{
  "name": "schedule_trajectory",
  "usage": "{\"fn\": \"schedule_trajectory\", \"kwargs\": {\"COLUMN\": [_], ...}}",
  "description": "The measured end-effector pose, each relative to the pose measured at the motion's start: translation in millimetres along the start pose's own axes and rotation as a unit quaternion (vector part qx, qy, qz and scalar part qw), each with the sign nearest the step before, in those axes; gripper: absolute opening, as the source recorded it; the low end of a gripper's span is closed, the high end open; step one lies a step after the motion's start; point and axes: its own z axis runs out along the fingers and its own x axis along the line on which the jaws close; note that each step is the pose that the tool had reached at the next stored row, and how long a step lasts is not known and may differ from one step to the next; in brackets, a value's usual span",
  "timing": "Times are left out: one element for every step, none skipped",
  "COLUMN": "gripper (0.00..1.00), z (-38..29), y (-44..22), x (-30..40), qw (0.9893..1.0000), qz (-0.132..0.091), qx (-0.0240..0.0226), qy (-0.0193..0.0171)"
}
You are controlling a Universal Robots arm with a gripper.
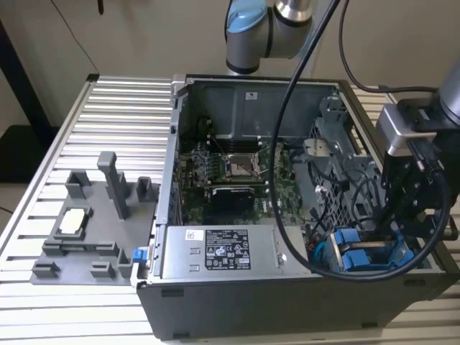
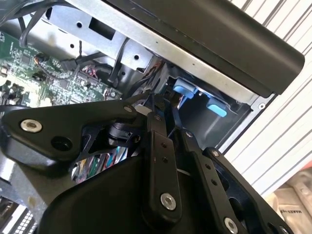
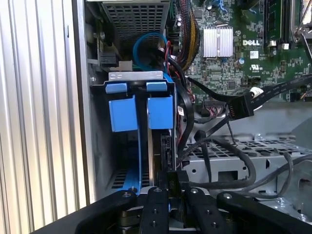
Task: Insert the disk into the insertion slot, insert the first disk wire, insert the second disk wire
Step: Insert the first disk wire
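The hand (image 3: pixel 174 194) reaches into the open computer case (image 1: pixel 237 295) on the slatted tabletop (image 1: pixel 108 100). Its fingers (image 3: pixel 157 208) stand narrow and appear pinched on the black plug of a disk wire (image 3: pixel 173 181), whose cable bends off to one side of the hand. Straight ahead of the hand, the disk (image 3: pixel 160 112) sits on edge inside the insertion slot (image 3: pixel 135 75) with its blue carrier tab at the far end. The seating step therefore looks done, and the work in hand seems to be a wire. The other blue carrier (image 3: pixel 122 114) stands just beside the disk, off the hand's line, and the plug should not drift toward it. The plug looks to be touching or very near the disk's edge closest to the hand, but I cannot tell whether it is fully home. To do this well, I judge the plug must be held square to its socket and pressed straight along the disk's length. The grip should be firm enough that the plug cannot pivot. The loose black cables (image 3: pixel 229 163) next to the hand could tug it askew.
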Motion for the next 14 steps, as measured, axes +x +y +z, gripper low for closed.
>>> {"fn": "schedule_trajectory", "kwargs": {"gripper": [0.19, 0.19, 0.19, 0.19, 0.2, 0.2, 0.26, 0.33, 0.33, 0.33, 0.33, 0.33, 0.33, 0.33], "z": [0.4, 0.8, 1.1, 1.4, 2.0, 2.3, 2.5, 2.6, 2.6, 2.6, 1.9, 0.3, -1.5, -3.8], "y": [0.0, 0.0, 0.0, 0.0, 0.0, 0.0, 0.0, 0.0, 0.0, -0.1, -0.1, -0.1, -0.1, -0.1], "x": [0.1, 0.2, 0.2, 0.3, 0.4, 0.5, 0.6, 0.8, 1.1, 1.3, 1.2, 1.1, 1.1, 1.0], "qw": [1.0, 1.0, 1.0, 1.0, 1.0, 1.0, 1.0, 1.0, 1.0, 1.0, 1.0, 1.0, 1.0, 1.0], "qz": [0.0, 0.0, 0.0, 0.0, 0.0, 0.0, 0.0, 0.0, 0.0, 0.0, 0.0, 0.0, 0.001, 0.001], "qx": [0.0, 0.0, 0.0, 0.0, 0.0, 0.0, 0.0, 0.0, -0.0003, -0.0014, -0.0028, -0.0047, -0.0062, -0.0077], "qy": [0.0, 0.0001, 0.0002, 0.0002, -0.0002, -0.0001, -0.0001, -0.0001, 0.0, 0.0, 0.0001, 0.0001, 0.0002, 0.0003]}}
